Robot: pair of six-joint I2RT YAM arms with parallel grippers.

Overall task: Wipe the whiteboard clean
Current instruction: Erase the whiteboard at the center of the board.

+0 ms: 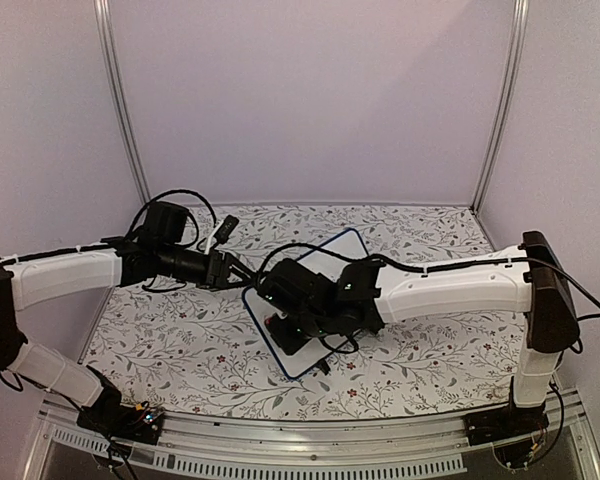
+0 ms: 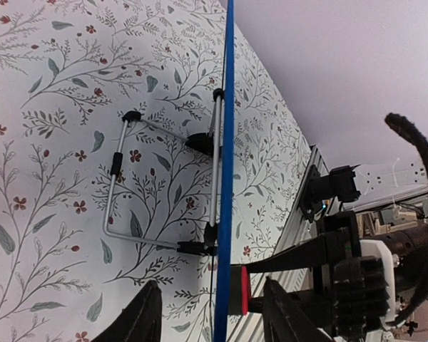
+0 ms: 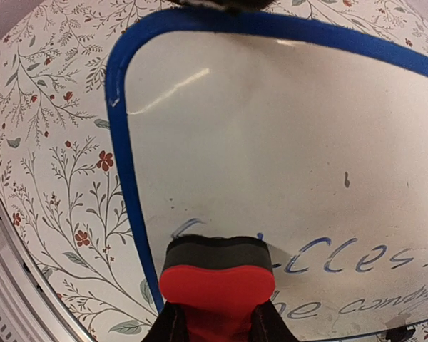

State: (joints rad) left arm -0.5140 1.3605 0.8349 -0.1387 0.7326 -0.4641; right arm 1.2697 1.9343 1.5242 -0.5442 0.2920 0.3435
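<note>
Blue-framed and white-faced, the whiteboard [image 3: 285,128] sits in the middle of the table [image 1: 180,340]. From above, its long side runs from about two o'clock down to eight o'clock. A wire stand [image 2: 113,192] behind it props it off the cloth.

As I judge it, the job is barely begun. Blue handwriting [image 3: 357,260] crosses the board's lower part in two lines, from my right wrist's six o'clock out toward four. Everything above those lines is bare white except one small dark speck. I cannot tell whether that part was wiped or never written on.

My right hand [image 3: 217,324] is pinched tight on the eraser [image 3: 217,281], red body toward me and dark felt against the board at the left end of the writing. All the words to its right are left to rub out.

My left hand [image 2: 210,303] reaches in from nine o'clock. Its fingers stand apart on either side of the board's blue edge, and I see no contact.

The writing runs off the picture at three o'clock, so its full length is unknown. From above, my right arm covers the board's middle, and the left hand is in plain view at the board's left corner.
</note>
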